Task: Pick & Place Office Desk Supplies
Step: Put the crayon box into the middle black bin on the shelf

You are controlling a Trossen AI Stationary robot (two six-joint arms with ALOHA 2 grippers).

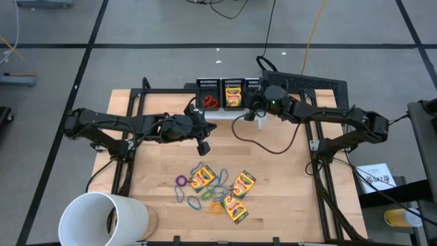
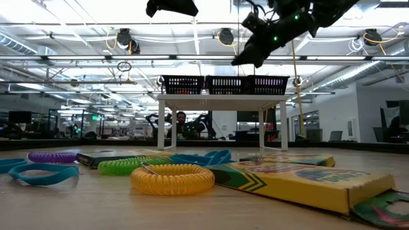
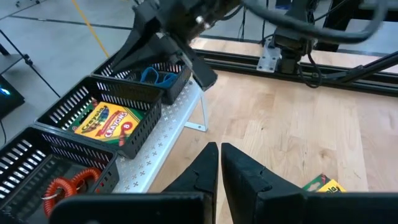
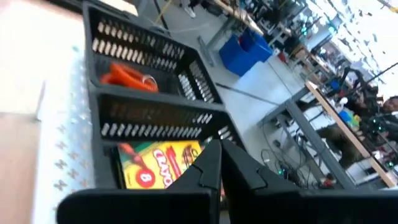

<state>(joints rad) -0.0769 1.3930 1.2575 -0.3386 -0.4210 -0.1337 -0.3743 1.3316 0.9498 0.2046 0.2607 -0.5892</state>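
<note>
Three yellow-and-green crayon boxes (image 1: 203, 178), (image 1: 244, 183), (image 1: 234, 208) lie flat on the wooden table among loose coil bands: purple (image 1: 181, 181), blue (image 1: 194, 203), orange (image 1: 217, 207). The low view shows a yellow band (image 2: 172, 179), a green one (image 2: 128, 166) and a near box (image 2: 300, 182). My left gripper (image 1: 203, 145) hovers shut over bare wood, between the pile and the bins, fingertips together (image 3: 219, 149). My right gripper (image 1: 250, 114) hangs shut and empty above the row of bins (image 4: 217, 146).
Three black mesh bins (image 1: 232, 93) sit on a white perforated shelf (image 3: 168, 134) at the table's far edge: one holds an orange coil (image 3: 68, 185), one a crayon box (image 3: 106, 121), one blue bands (image 3: 158, 78). A large white cup (image 1: 102, 219) lies at the near left corner.
</note>
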